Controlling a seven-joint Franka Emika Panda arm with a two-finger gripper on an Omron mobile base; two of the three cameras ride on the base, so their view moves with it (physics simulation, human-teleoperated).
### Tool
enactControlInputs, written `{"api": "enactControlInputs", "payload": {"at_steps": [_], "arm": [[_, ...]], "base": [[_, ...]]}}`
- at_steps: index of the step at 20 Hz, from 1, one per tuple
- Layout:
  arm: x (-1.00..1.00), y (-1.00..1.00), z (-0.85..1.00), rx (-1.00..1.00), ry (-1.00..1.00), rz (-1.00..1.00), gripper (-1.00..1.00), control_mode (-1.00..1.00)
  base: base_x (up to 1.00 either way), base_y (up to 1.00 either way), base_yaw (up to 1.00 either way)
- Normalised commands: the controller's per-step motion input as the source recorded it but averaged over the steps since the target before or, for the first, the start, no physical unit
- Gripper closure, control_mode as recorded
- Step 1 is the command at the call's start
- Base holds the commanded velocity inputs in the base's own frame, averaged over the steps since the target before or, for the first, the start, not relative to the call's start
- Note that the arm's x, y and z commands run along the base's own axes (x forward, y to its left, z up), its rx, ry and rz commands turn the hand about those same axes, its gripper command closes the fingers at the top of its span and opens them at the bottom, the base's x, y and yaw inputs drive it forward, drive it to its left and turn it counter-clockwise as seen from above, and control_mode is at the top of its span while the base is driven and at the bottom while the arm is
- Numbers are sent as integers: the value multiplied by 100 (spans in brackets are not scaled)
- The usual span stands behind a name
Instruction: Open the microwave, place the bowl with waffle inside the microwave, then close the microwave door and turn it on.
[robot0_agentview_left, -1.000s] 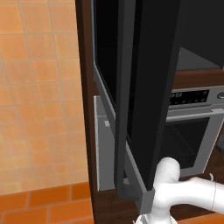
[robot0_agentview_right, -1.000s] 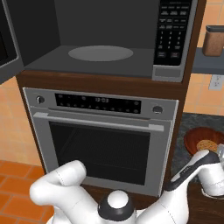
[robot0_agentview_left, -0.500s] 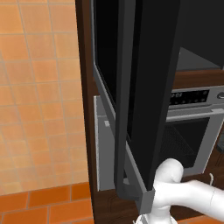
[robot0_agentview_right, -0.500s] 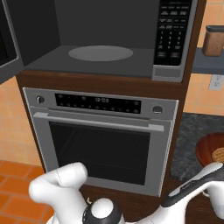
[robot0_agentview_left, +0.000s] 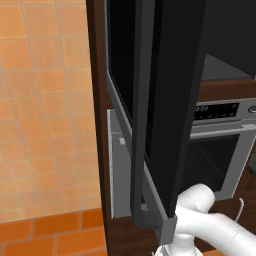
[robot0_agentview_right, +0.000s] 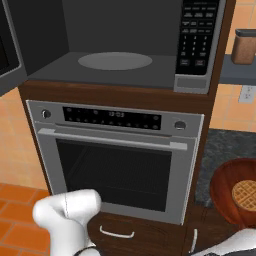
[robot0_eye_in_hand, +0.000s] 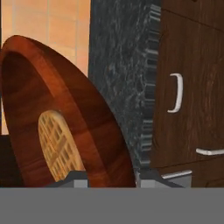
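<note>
The bowl (robot0_eye_in_hand: 65, 127) fills the space directly ahead of the pincer (robot0_eye_in_hand: 109, 177), its brown wooden rim rising between the two finger tips (robot0_eye_in_hand: 74, 178), with the waffle (robot0_eye_in_hand: 59, 151) lying inside it just above the left tip. The pincer appears closed on the bowl's rim, part-way shut with wood between the tips, though the contact itself sits at the very edge of the hand view, so this is a judgement. In the right base view the bowl (robot0_agentview_right: 235, 192) sits low and to the right, beside the dark speckled counter (robot0_agentview_right: 222, 150). Well away from the pincer, up and to the left, the microwave (robot0_agentview_right: 125, 50) stands with its cavity exposed and the turntable (robot0_agentview_right: 115, 61) bare; the microwave door (robot0_agentview_left: 165, 110) is swung wide. Below it is the oven (robot0_agentview_right: 117, 165). The risk, as I judge it, is the rim grip: a one-sided hold on a broad bowl could let it tilt and spill the waffle, or slip during the long lift, and the bowl could knock the cavity's lower edge. The microwave keypad (robot0_agentview_right: 196, 35) and the oven display (robot0_agentview_right: 112, 117) carry markings too small to read.
</note>
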Motion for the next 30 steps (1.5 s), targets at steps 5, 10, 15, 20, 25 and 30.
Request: {"api": "enactControlInputs", "payload": {"at_steps": [5,10,15,20,25,30], "arm": [[-96,100,13,-1,-35,3,100,-100],[-28,100,72,0,-29,0,100,-100],[1,100,97,-1,-3,6,100,-100],[33,100,88,-3,0,9,100,-100],[25,100,100,-2,0,7,100,-100],[33,100,87,-2,3,1,100,-100]], "base": [[0,0,0],[0,0,0],[0,0,0],[0,0,0],[0,0,0],[0,0,0]]}}
